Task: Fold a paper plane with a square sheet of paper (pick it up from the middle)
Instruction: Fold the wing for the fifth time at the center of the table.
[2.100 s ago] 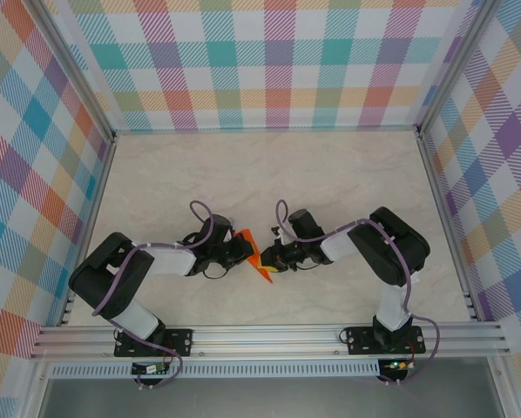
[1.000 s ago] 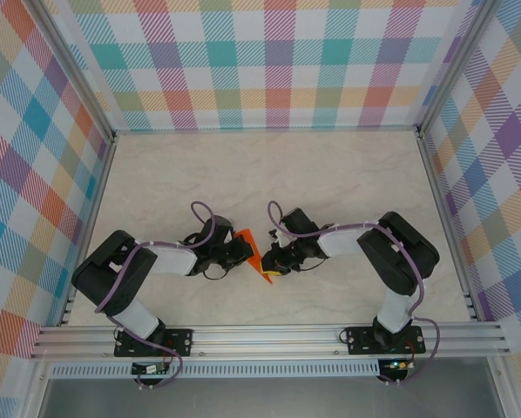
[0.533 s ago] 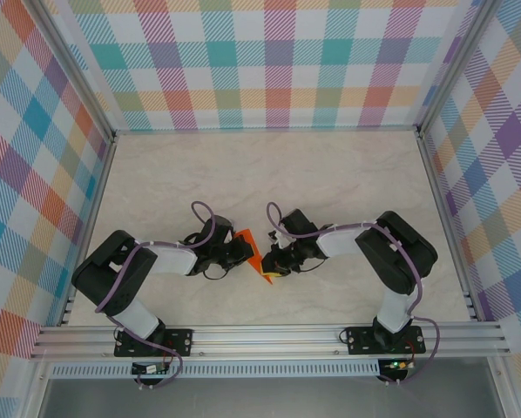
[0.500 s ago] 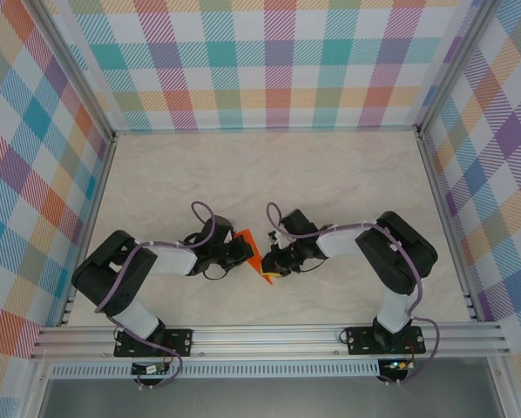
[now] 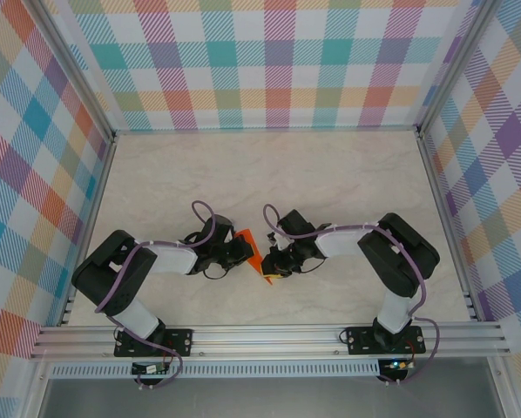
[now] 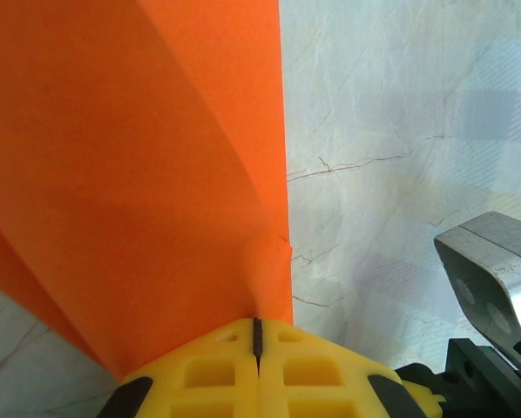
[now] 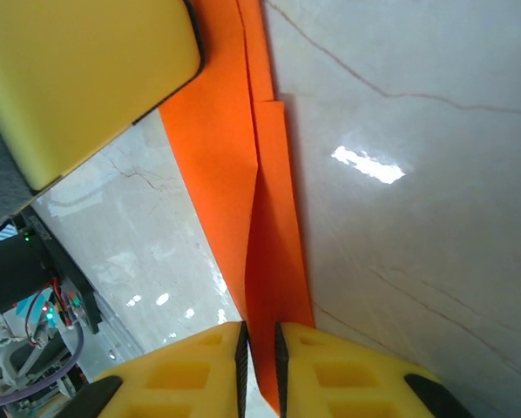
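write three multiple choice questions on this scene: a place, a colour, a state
1. Where is the bright orange folded paper plane?
A. between the left hand and the right hand
B. against the back wall
C. on the front rail
2. What colour are the left hand's fingers?
A. black
B. blue
C. yellow
3. How is the left hand?
A. wide open
B. shut on the paper plane
C. shut on nothing
Key: 1 A, the top view shows both hands meeting at it; 2 C, the left wrist view shows them yellow; 3 B, they meet with the orange edge pinched in their seam.
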